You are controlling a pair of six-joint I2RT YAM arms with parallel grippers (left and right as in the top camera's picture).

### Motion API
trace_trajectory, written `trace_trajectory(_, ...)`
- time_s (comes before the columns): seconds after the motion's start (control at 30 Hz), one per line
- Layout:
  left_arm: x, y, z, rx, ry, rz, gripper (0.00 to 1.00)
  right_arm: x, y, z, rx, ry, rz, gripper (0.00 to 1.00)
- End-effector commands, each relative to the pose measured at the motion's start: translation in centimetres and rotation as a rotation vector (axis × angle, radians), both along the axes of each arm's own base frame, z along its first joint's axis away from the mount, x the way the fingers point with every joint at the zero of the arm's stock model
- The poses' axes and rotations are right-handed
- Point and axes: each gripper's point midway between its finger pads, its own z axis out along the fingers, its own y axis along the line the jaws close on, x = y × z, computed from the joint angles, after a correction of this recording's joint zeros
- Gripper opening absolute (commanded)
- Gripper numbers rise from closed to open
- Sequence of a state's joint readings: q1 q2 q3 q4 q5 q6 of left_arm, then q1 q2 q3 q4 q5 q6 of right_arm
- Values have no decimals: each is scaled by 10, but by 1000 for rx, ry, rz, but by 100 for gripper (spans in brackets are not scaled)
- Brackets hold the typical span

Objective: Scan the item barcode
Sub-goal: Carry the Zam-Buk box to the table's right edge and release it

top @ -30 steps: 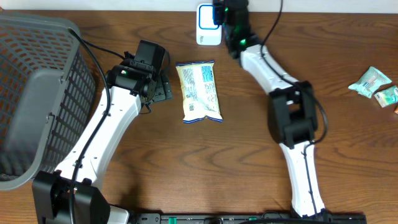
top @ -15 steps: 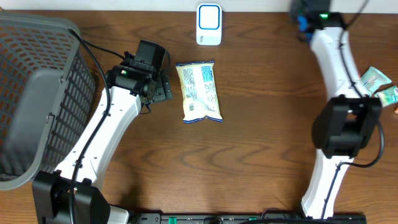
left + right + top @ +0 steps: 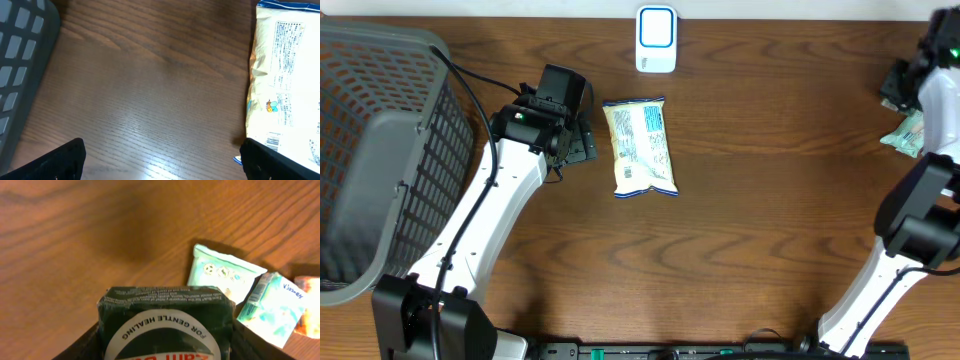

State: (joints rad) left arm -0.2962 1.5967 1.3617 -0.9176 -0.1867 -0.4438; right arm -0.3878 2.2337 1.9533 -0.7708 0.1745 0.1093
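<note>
Right wrist cam is showing the right gripper (image 3: 163, 347) pinching a dark green box with a round white label (image 3: 167, 311), hanging over the brown wooden table (image 3: 70, 240) right by some small teal packets (image 3: 223, 276). Left gripper (image 3: 161, 163) is sitting spread wide, just beside the yellow-and-white plastic snack bag (image 3: 286, 85).

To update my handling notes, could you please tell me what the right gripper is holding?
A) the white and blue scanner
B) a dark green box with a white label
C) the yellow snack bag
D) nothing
B: in the right wrist view the dark green box sits between the fingers of the right gripper, while the snack bag and the scanner lie far from it in the overhead view.
</note>
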Motion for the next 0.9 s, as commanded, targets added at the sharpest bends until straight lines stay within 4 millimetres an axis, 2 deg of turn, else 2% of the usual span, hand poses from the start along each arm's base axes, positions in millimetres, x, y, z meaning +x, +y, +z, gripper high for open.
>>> trace_trajectory(0.0, 0, 3, 5, 15, -11, 2, 98, 0, 2, -15, 46, -10, 62, 44)
trace_trajectory(0.13, 0, 3, 5, 15, -11, 2, 98, 1, -9, -26, 39, -54, 28, 46)
trace_trajectory(0.27, 0, 3, 5, 15, -11, 2, 98, 6, -12, -36, 23, -90, 27, 56)
trace_trajectory(0.57, 0, 3, 5, 15, -11, 2, 98, 17, -3, -50, 74, -179, 32, 61)
trace_trajectory(0.63, 0, 3, 5, 15, -11, 2, 98, 17, -4, -50, 76, -183, 26, 71)
trace_trajectory(0.73, 0, 3, 5, 15, -11, 2, 98, 19, -4, -47, 69, -187, 33, 96)
trace_trajectory(0.77, 0, 3, 5, 14, -11, 2, 98, 18, -4, -44, 61, -179, 46, 99)
trace_trajectory(0.87, 0, 3, 5, 15, -11, 2, 98, 17, -6, -30, 42, -181, 50, 99)
